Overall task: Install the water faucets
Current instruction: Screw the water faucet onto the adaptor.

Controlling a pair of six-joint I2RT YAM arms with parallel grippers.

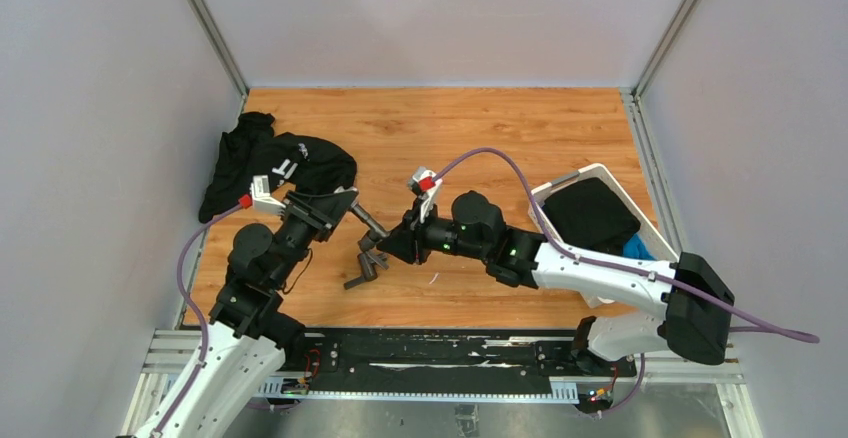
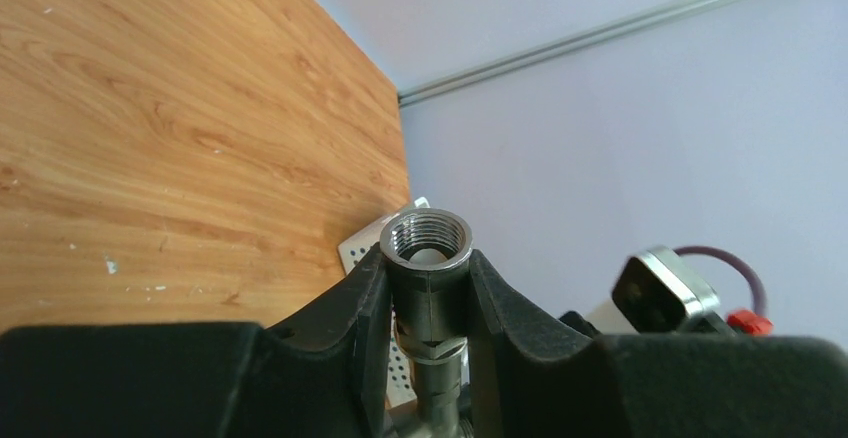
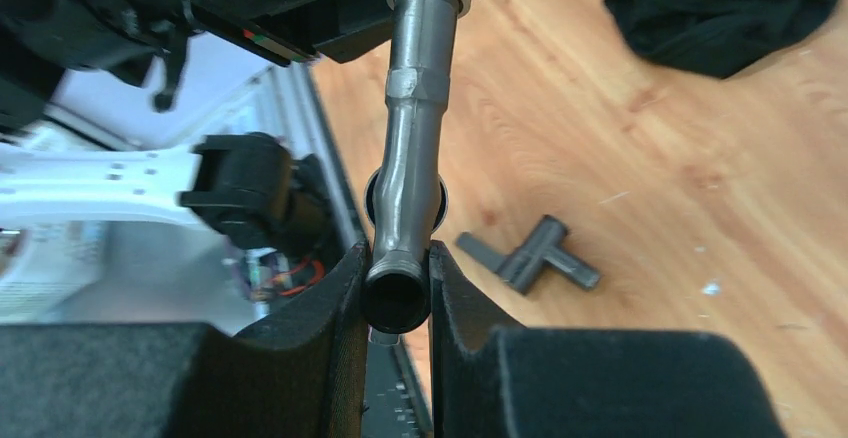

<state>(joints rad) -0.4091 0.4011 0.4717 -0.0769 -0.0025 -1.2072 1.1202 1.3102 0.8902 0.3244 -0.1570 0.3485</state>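
1. The faucet pipe (image 3: 412, 138) hangs in the air between my two arms, over the front middle of the table (image 1: 480, 138). It is a dark-grey tube with a seam part-way along and a collar at its far end.
2. My right gripper (image 3: 398, 283) is closed on the pipe's open mouth, a pad pressed to each side.
3. At the other end is a threaded socket (image 2: 427, 243). My left gripper (image 2: 427, 263) is clamped on the body just under its rim, with the threads facing away from my palm.
4. I judge the step in hand to be joining or tightening the parts along this one line. I cannot tell whether the seam is fully seated.
5. To do it well, I should make one hand the anchor and let the other turn about the pipe's own axis. Both wrists should sit on that axis so the threads do not cross.
6. If I must regrip, only one hand should let go at a time.
7. A T-shaped faucet piece (image 3: 530, 258) lies flat on the table just beneath the pipe, not touching it. I should not sweep it aside.
8. Farther out are a black garment (image 1: 275, 163) at the back left and a white basket (image 1: 600, 173) on the right, both well apart.
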